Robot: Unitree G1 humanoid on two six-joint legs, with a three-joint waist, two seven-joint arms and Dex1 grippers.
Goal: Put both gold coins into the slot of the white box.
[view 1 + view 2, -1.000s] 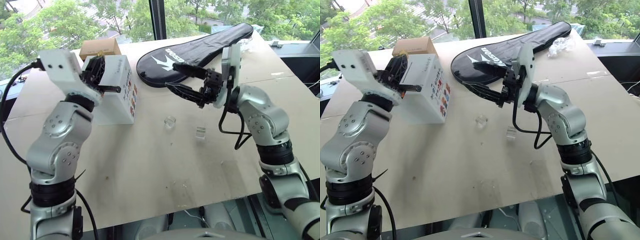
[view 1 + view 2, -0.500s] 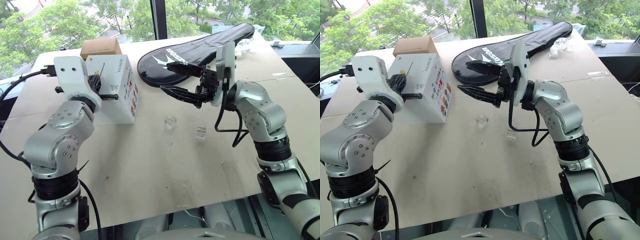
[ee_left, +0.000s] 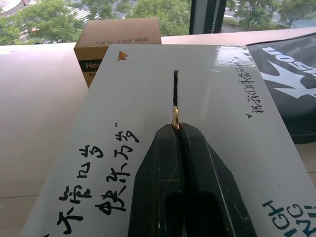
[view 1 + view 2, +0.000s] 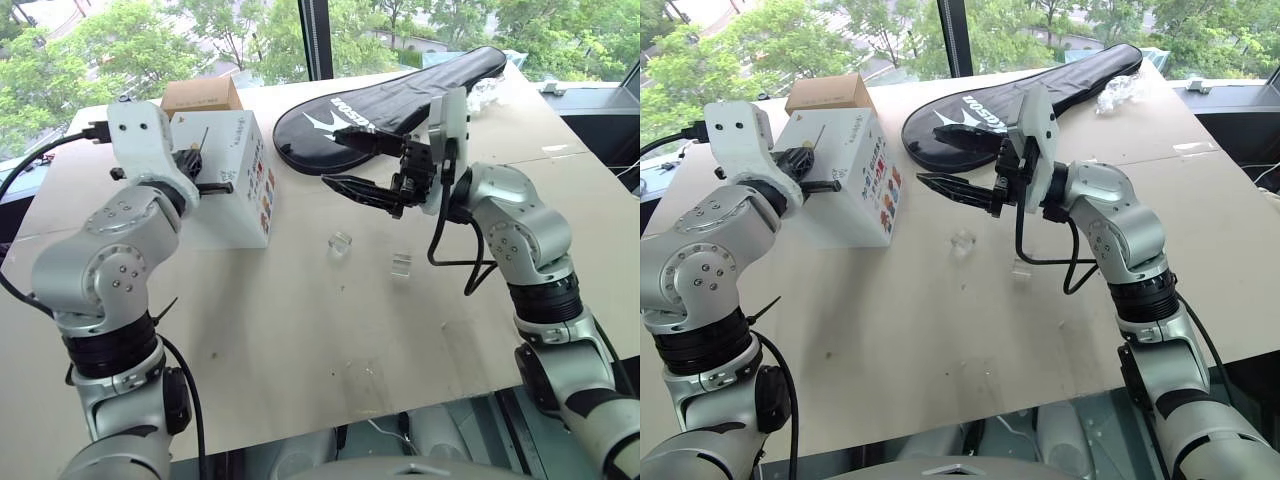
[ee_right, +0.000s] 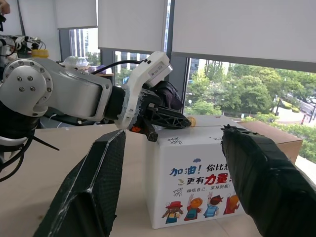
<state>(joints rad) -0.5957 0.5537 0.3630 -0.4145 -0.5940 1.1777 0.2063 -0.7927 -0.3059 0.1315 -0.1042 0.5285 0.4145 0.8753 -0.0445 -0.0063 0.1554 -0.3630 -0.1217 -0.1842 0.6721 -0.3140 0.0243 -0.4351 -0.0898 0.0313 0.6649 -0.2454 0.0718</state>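
I hold left tool (image 3: 175,129) closed on gold coin (image 3: 175,116), edge at slot (image 3: 175,89) on white box (image 3: 207,123). Right tool (image 4: 345,160) wide open, empty, hovering. Next, I think: push coin in, release.

The left end effector (image 3: 175,127) hides most of the gold coin (image 3: 175,116) and the slot's (image 3: 175,89) near end.

The white box (image 4: 235,180) stands near the table's (image 4: 300,330) far left corner, a cardboard box (image 4: 200,96) just behind it. A racket case (image 4: 400,95) lies along the far edge toward the right. Two clear blocks (image 4: 341,243) (image 4: 401,264) sit mid-table, right of the white box, well apart from it.
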